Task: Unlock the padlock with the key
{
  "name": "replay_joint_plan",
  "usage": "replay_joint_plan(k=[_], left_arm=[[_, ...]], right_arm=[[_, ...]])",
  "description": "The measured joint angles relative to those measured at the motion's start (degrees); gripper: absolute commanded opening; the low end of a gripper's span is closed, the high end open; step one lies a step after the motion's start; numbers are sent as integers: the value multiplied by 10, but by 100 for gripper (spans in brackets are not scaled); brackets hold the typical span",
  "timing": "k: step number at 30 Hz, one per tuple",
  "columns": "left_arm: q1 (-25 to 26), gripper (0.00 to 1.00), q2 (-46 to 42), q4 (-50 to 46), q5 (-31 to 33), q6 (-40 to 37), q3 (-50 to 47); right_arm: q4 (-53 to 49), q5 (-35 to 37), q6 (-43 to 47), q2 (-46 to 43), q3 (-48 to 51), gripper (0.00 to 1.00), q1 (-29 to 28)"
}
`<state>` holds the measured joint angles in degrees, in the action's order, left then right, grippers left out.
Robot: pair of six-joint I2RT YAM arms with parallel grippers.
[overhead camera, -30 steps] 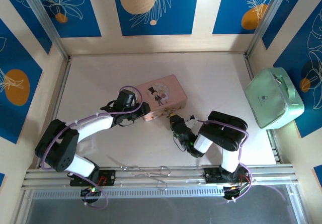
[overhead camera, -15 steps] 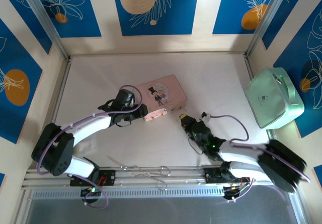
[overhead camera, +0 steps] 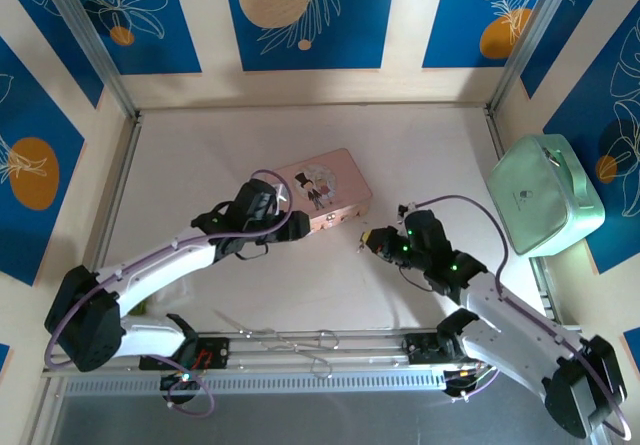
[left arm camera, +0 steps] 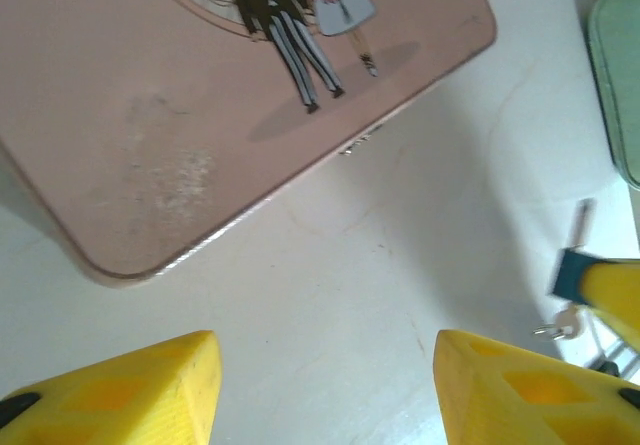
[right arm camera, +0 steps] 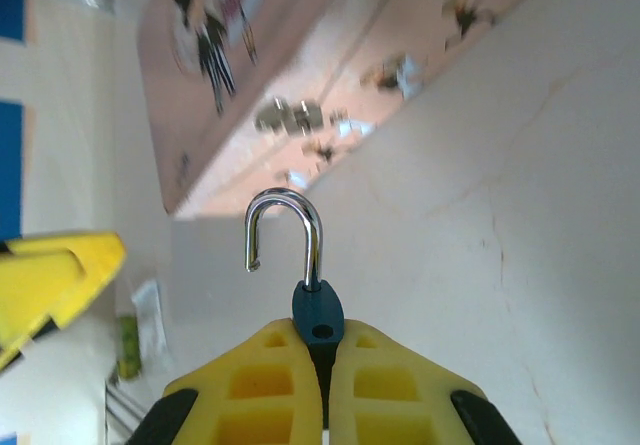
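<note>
1. Right gripper point(right arm camera: 322, 350) is clamped on the padlock point(right arm camera: 318, 315), shackle point(right arm camera: 285, 227) open, at 4 o'clock from the pink box point(overhead camera: 318, 187).
2. Left gripper point(left arm camera: 325, 365) is spread wide and empty.
3. Risk: the grip is only on the body's edge, so the padlock could pivot or slip if the shackle snags the box.

Top view high above and behind the arm bases, facing down on the whole bench point(overhead camera: 200, 155), left wrist view behind the left hand point(left arm camera: 325, 370), close over the pink box point(left arm camera: 170, 105) at upper left, right wrist view behind the right hand point(right arm camera: 320, 340), low, sharing that box's side.
</note>
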<state>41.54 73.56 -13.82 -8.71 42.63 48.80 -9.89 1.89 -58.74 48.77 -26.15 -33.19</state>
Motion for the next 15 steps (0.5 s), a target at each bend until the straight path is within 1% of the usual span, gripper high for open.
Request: replay_joint_plan(k=[4, 8, 15], left_arm=[[13, 54, 14, 24, -3, 8, -4], [21, 53, 27, 50, -8, 22, -29], [21, 53, 27, 118, -26, 51, -86]], right_arm=[[-16, -37, 9, 43, -10, 0, -23], [-22, -60, 9, 92, -37, 0, -56], [7, -87, 13, 196, -84, 0, -118]])
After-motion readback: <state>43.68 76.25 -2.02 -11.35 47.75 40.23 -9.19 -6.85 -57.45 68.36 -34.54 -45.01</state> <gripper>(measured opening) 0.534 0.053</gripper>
